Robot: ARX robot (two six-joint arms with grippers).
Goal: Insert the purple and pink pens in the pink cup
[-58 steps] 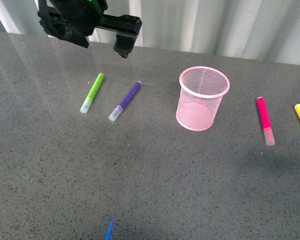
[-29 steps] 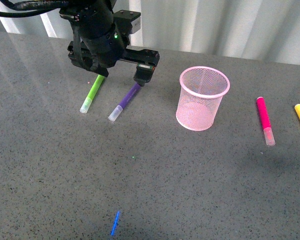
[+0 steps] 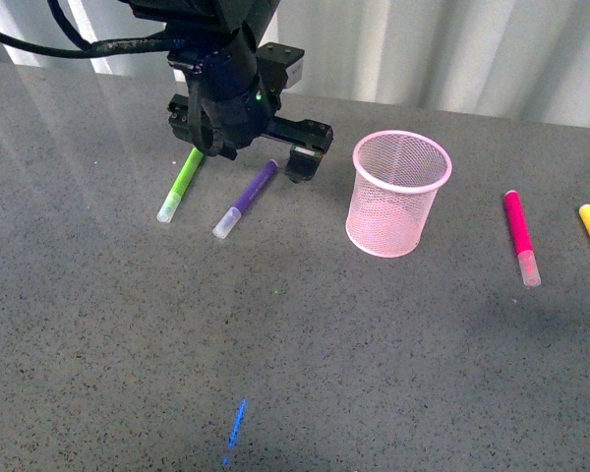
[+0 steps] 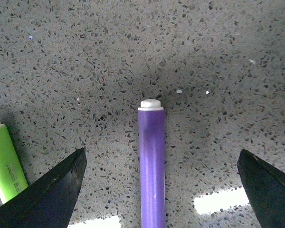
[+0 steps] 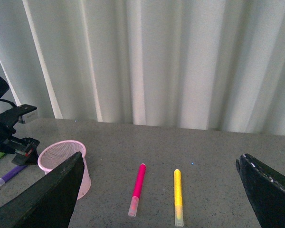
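Now, left gripper point(image 4: 160, 156): jaws apart, flanking purple pen point(image 3: 246, 198)
Right gripper point(image 5: 159, 161): spread wide
Clearance: lime marker point(image 3: 183, 181) just left; pink cup point(image 3: 398, 194) near right

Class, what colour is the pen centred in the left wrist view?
The pen is purple, with a whitish end plug; the left wrist view shows it best.

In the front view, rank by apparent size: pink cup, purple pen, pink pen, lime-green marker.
Largest: pink cup.
Then purple pen, pink pen and lime-green marker: near-equal lengths, too alike to rank.
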